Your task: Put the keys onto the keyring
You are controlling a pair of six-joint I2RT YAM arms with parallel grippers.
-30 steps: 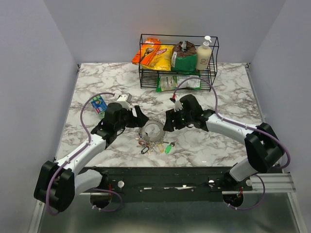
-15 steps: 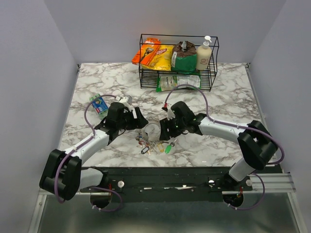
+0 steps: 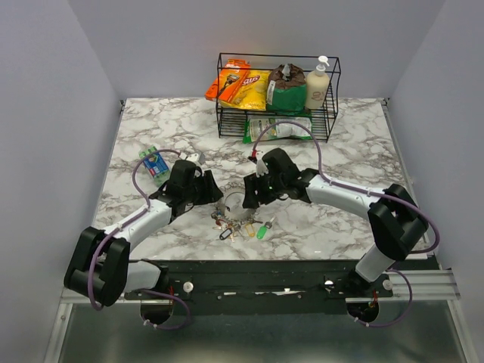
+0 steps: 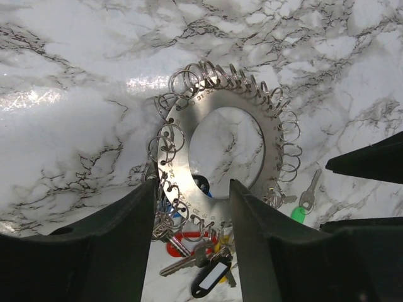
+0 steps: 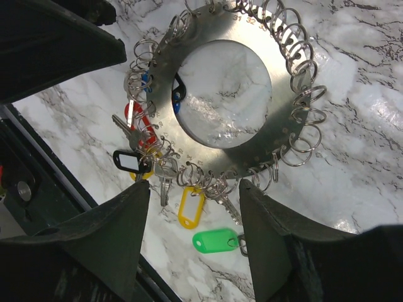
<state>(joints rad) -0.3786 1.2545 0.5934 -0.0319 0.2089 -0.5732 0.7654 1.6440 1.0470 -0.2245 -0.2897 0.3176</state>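
The keyring (image 3: 234, 202) is a flat silvery disc with a round hole and many small split rings round its rim, lying on the marble table (image 3: 340, 227). It fills the left wrist view (image 4: 189, 119) and the right wrist view (image 5: 264, 154). Keys with red (image 4: 189, 243), black (image 4: 211, 277), yellow (image 5: 191, 206) and blue tags hang from its near rim. A green-tagged key (image 5: 216, 240) lies just off the rim (image 3: 262, 231). My left gripper (image 3: 217, 198) is open over the disc's left side (image 4: 192, 204). My right gripper (image 3: 246, 201) is open over its right side (image 5: 192, 195).
A black wire rack (image 3: 278, 113) with snack bags and a soap bottle (image 3: 318, 83) stands at the back. A blue and green packet (image 3: 154, 162) lies left of my left arm. The table's front edge and a black rail (image 3: 257, 276) lie just below the keys.
Both grippers still crowd over the keyring, hiding part of it from above. The keys have not visibly moved.
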